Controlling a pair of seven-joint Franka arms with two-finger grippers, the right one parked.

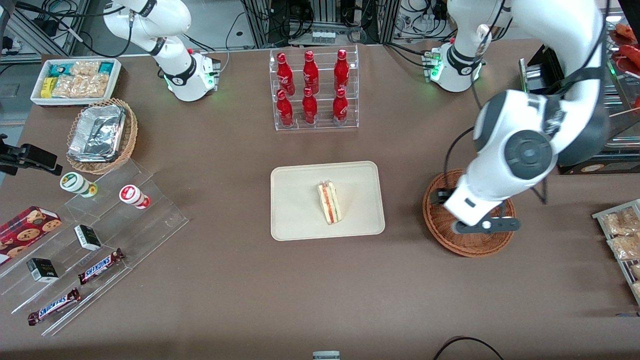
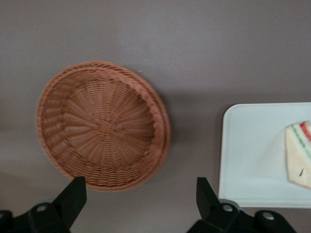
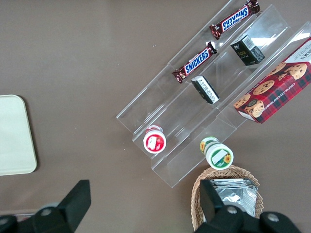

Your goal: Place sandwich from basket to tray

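Note:
The sandwich, a wrapped white-bread wedge with red and green filling, lies on the cream tray at mid-table. In the left wrist view a corner of the sandwich shows on the tray. The reddish-brown woven basket sits beside the tray toward the working arm's end, and its inside holds nothing. My left gripper hovers above the basket. Its fingers are spread wide, so the gripper is open with nothing between them.
A clear rack of red bottles stands farther from the front camera than the tray. Toward the parked arm's end are a stepped acrylic display with snack bars and cups, a tan basket with a foil container and a white snack bin. Snack packets lie at the working arm's end.

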